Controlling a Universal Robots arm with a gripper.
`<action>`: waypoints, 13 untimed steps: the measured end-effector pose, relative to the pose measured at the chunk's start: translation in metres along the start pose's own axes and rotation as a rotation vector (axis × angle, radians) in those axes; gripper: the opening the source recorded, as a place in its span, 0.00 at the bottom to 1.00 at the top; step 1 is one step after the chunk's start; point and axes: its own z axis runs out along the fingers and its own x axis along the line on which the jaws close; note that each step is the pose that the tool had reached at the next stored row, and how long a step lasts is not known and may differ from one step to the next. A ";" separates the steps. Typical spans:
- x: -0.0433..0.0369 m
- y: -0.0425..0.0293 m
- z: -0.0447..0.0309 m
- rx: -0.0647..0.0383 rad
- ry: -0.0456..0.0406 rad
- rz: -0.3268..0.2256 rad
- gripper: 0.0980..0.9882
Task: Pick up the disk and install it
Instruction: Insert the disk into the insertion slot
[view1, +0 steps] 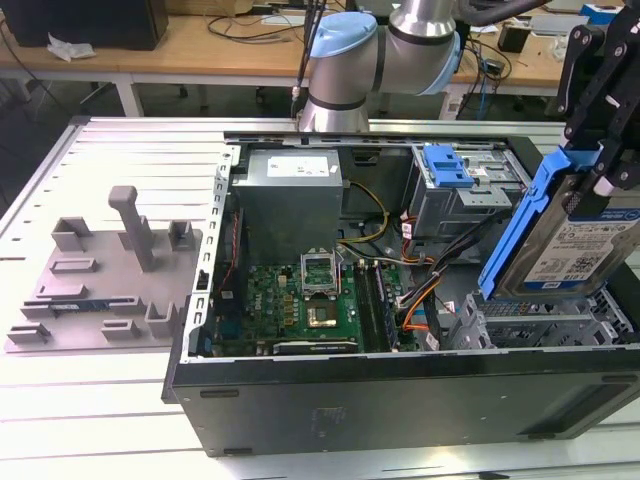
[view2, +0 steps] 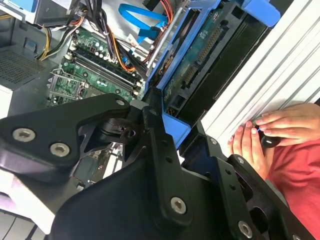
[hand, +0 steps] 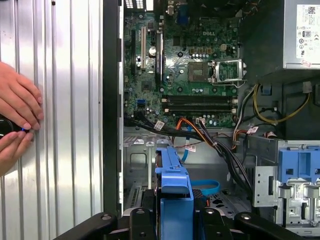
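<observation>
The disk (view1: 575, 240), silver with a blue-and-white label and a blue carrier frame, hangs tilted on edge over the exterior view's right end of the open computer case (view1: 400, 385). My black gripper (view1: 603, 165) is shut on its upper part. Under the disk lies the metal drive cage (view1: 545, 322). In the second wrist view the disk's green circuit side (view2: 200, 50) runs out from between the gripper (view2: 172, 129) fingers (view2: 155, 145). In the first wrist view the blue carrier edge (hand: 172, 182) stands in the gripper (hand: 175, 216), above the cage floor (hand: 142, 162).
Inside the case are the motherboard (view1: 300, 300), the power supply (view1: 290, 200), cable bundles (view1: 420, 290) and a second blue carrier (view1: 447, 165) in a bay. A grey fixture plate (view1: 100, 270) lies at the exterior view's left. A person's hands (hand: 15, 125) rest on the ribbed table beside the case.
</observation>
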 end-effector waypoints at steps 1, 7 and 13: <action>0.0005 0.0000 0.0005 0.000 0.0000 0.000 0.30; 0.0018 -0.0009 0.0040 0.000 -0.0001 0.000 0.30; 0.0021 -0.0011 0.0063 0.000 0.0000 0.000 0.30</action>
